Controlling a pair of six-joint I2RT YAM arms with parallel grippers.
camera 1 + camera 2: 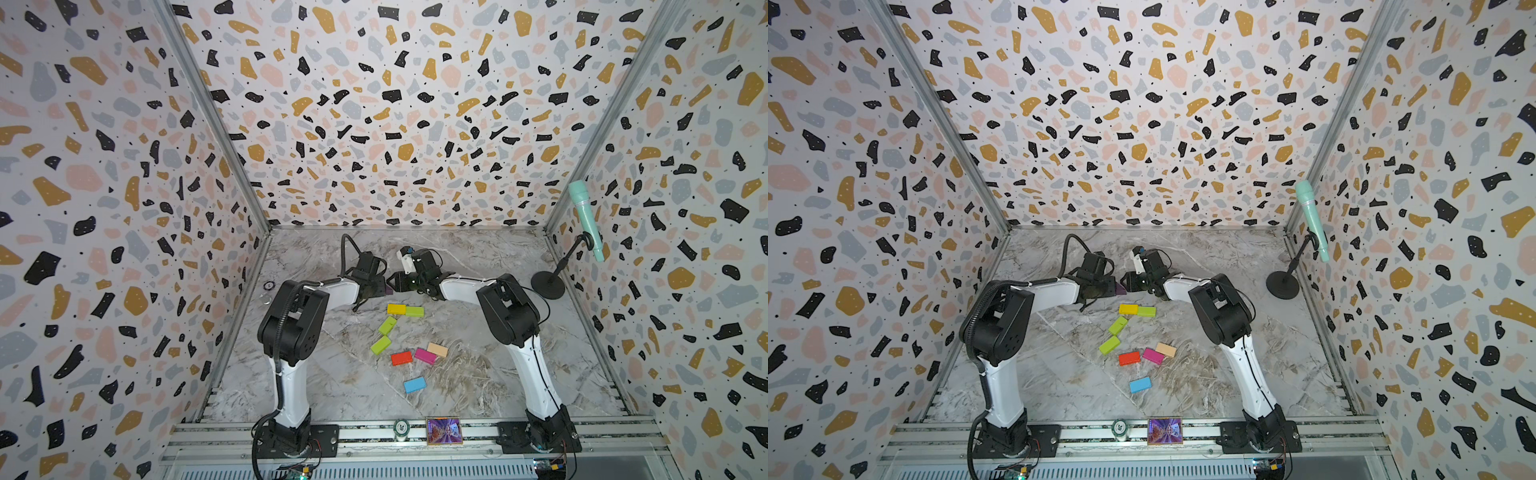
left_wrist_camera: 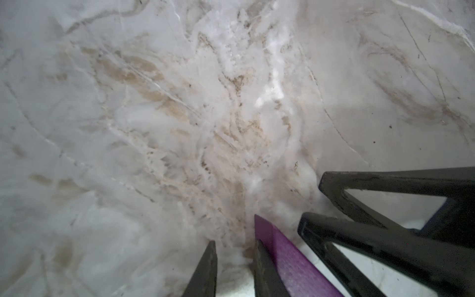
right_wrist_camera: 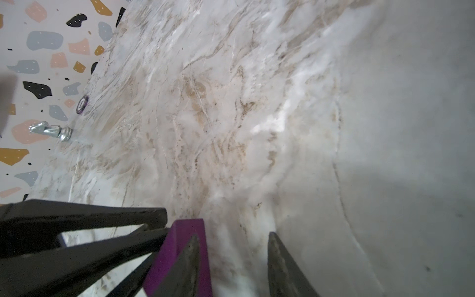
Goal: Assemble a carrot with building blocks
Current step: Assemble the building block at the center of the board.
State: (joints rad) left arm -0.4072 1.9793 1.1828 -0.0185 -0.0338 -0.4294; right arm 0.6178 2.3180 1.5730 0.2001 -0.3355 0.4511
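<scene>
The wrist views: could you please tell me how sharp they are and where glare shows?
Left wrist view: marbled grey tabletop soft, one white glare patch; right wrist view: soft too, similar glare, part of the surface in dull shadow.

Your tabletop (image 1: 478,374) reads marble-look, smooth, slight sheen. Blocks (image 1: 396,309) matte and smooth, purple block (image 3: 189,227) same. Left fingers (image 2: 207,275) black plastic, scuffed. Front rail (image 1: 216,436) bare metal.

Bare tabletop (image 1: 469,386) beside loose blocks (image 1: 387,325)
</scene>
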